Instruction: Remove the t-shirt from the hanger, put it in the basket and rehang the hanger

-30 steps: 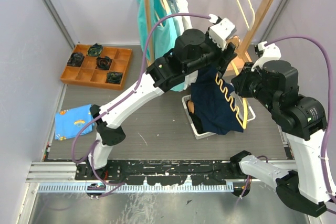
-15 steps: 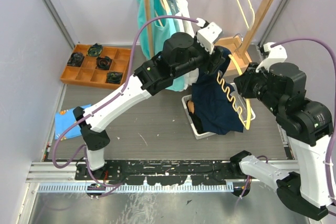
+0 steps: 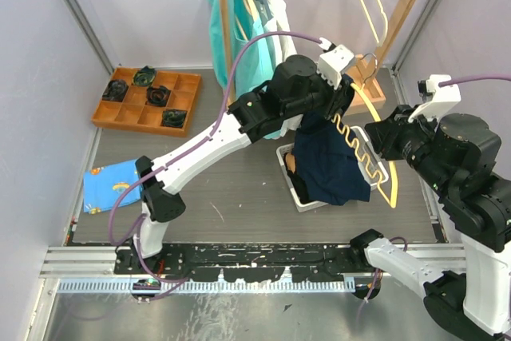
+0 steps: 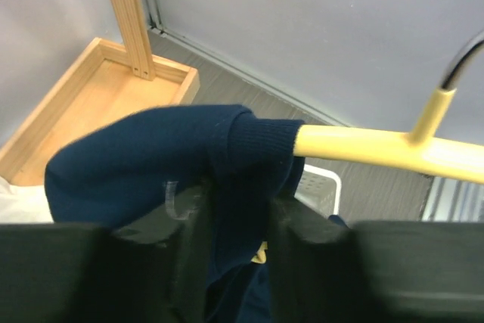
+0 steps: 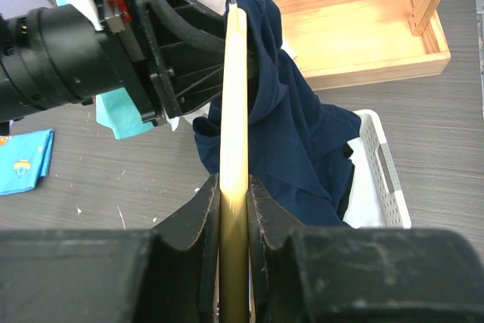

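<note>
Sliding the collar off looks like the step in hand: the left gripper pinches the navy t-shirt at its neckband, and the right gripper clamps the yellow hanger. The shirt hangs over the white basket, mid-tabletop. Draw the cloth along the hanger arm.

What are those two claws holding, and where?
The right gripper clamps the yellow hanger on one side arm; the left gripper pinches the navy t-shirt near its ribbed collar.
</note>
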`<state>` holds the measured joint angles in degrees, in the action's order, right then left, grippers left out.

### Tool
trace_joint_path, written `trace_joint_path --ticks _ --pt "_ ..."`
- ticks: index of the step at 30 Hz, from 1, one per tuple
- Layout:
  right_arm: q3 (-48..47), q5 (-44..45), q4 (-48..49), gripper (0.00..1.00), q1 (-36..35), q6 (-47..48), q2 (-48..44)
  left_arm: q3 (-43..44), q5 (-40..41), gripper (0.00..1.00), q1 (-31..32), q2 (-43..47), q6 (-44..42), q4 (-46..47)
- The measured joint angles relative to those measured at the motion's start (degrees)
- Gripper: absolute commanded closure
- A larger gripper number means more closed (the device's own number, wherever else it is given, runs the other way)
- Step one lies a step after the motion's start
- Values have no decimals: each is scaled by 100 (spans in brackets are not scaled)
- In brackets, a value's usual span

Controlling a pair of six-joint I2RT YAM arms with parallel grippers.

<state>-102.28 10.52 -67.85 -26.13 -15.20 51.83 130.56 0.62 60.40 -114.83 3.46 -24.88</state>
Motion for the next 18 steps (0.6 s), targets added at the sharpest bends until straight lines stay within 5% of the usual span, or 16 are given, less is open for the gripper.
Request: trace_joint_path --ticks 6,18 --pt "-44 -11 -55 99 0 7 -9 219 57 100 0 -160 7 -155" --pt "-48 76 -92 99 0 7 -168 280 649 100 -85 -160 -153 -341"
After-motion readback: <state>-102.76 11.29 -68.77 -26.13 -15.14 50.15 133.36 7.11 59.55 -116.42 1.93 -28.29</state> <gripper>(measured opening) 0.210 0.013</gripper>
